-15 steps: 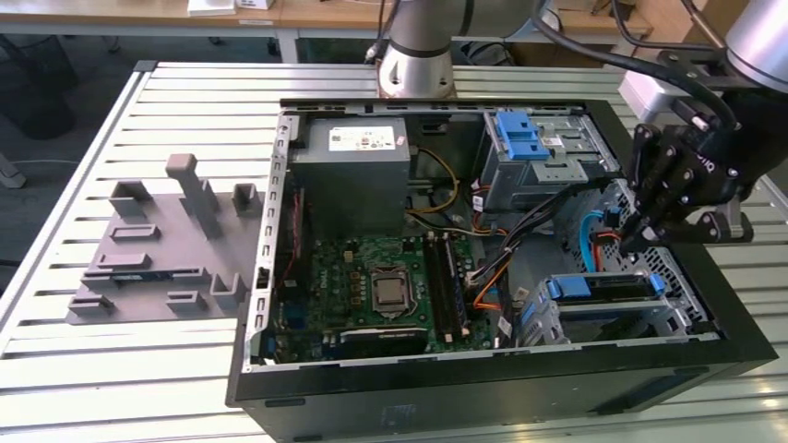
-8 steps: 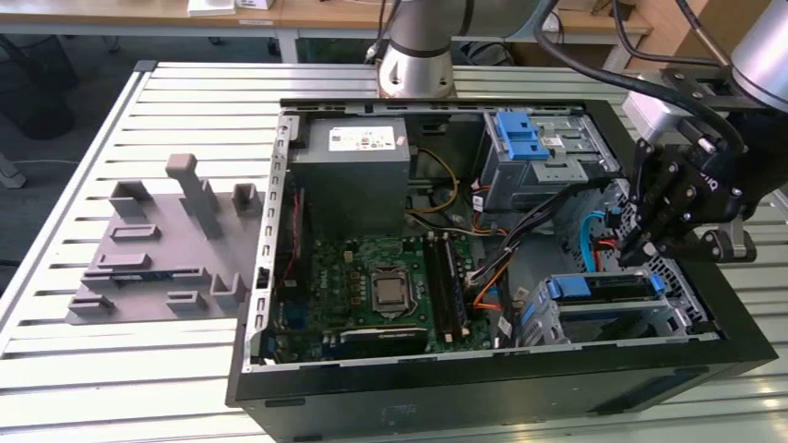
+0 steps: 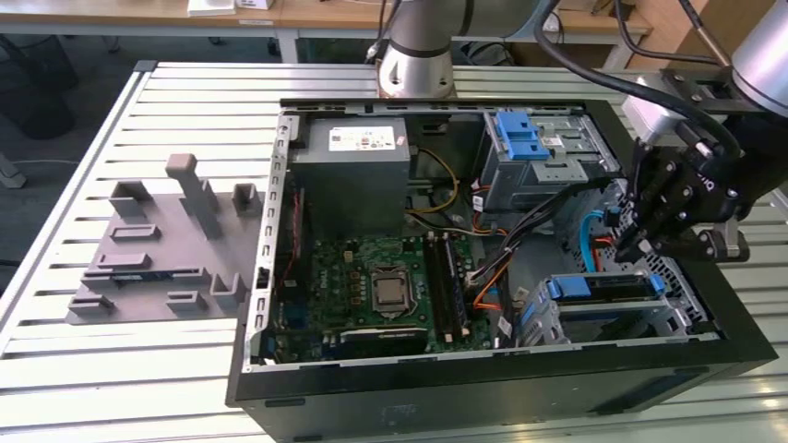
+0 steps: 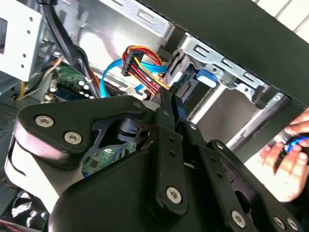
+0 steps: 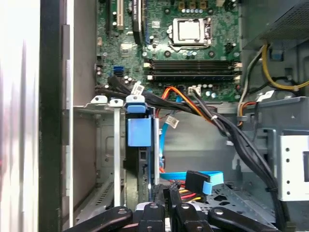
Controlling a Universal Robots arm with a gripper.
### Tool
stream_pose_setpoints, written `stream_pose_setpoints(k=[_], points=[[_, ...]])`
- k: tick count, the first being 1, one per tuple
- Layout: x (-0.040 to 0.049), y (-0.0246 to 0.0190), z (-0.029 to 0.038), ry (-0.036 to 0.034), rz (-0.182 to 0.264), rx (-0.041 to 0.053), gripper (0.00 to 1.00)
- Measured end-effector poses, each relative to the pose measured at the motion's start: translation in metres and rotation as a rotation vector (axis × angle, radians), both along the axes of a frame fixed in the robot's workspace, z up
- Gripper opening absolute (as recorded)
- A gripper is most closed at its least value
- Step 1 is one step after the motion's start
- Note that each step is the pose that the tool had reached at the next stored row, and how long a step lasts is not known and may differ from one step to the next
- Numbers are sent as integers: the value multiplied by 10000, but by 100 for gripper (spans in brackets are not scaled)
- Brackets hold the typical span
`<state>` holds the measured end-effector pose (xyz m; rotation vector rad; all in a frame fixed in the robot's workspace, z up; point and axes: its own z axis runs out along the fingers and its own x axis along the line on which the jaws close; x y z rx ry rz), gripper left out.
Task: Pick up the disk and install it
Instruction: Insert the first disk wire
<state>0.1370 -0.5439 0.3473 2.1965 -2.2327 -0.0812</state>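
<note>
Slatted metal surface (image 3: 74,369) with a grey fixture tray (image 3: 161,249) at the exterior view's left, open PC case (image 3: 493,388) in the middle. The disk (image 3: 600,288) sits in the lower drive cage, looks like install's nearly done. Gripper (image 3: 652,242) hovers just above, fingers pinched together, probably holding something thin. Probably needs seating checked.

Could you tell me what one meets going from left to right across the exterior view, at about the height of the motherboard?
Grey moulded fixture on the slatted table → computer case wall → motherboard → blue-topped drive cage → gripper.
</note>
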Motion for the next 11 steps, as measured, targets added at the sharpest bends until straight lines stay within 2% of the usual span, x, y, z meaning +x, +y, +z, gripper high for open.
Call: stream_pose_setpoints(k=[1,2,3,7,11], points=[[0,-8,-1,18,-1,115,16],[0,-20,-5,29,-1,186,16],[0,-39,-11,31,-1,213,16],[1,-118,-42,32,0,220,16],[0,-136,-56,33,-1,223,16]])
